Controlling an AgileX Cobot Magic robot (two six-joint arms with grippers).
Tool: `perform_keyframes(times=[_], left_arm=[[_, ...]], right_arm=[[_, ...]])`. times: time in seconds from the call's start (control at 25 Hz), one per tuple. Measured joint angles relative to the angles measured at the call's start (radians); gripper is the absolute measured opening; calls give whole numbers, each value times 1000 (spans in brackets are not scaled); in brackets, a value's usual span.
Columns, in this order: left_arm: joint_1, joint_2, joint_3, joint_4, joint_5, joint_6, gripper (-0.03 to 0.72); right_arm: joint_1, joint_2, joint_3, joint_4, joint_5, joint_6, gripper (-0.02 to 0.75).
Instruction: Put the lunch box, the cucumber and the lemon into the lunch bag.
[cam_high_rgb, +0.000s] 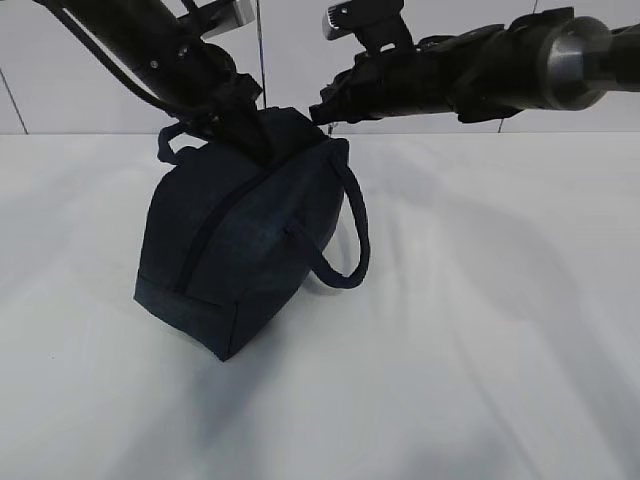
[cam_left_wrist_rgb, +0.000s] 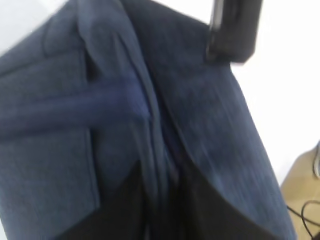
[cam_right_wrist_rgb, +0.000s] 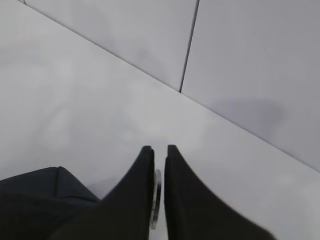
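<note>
The navy lunch bag (cam_high_rgb: 240, 260) stands on the white table with its top seam closed along the length that shows. My left gripper (cam_high_rgb: 252, 140) is down on the far end of the bag's top. In the left wrist view its jaws (cam_left_wrist_rgb: 165, 212) stand apart astride the zipper ridge of the lunch bag (cam_left_wrist_rgb: 210, 110); the picture is blurred. My right gripper (cam_high_rgb: 326, 108) hovers at the bag's far right corner. Its fingers (cam_right_wrist_rgb: 160, 149) are slightly parted, with the silver ring pull (cam_right_wrist_rgb: 157, 197) loose in the gap. The lunch box, cucumber and lemon are out of view.
One looped handle (cam_high_rgb: 348, 235) hangs off the bag's right side and another (cam_high_rgb: 172, 142) pokes out behind the left arm. The white table (cam_high_rgb: 480, 340) spreads in front and to the right. A tiled wall (cam_right_wrist_rgb: 240, 60) stands close behind.
</note>
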Motion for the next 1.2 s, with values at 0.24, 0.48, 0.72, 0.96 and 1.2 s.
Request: perform_keyframes(times=[0.24,0.48,0.72,0.96,1.2], left_arm=[[0,0,0,29,25,0,300],[2,0,0,31,25,-3,309],[29,-3,0,33,28,-39,310],[60,-54,0,50,30,-51,310],[60,-109,0,137,39,-95,310]], right_arm=[[-4,-37,0,-61,-18,79,260],[-6,-77,0,-61,-81,95,363],[-6,-131,0,-61,-146,97,371],[-6,-151,0,-61,-204,85,371],[-6,-173,0,-61,-272,24,371]])
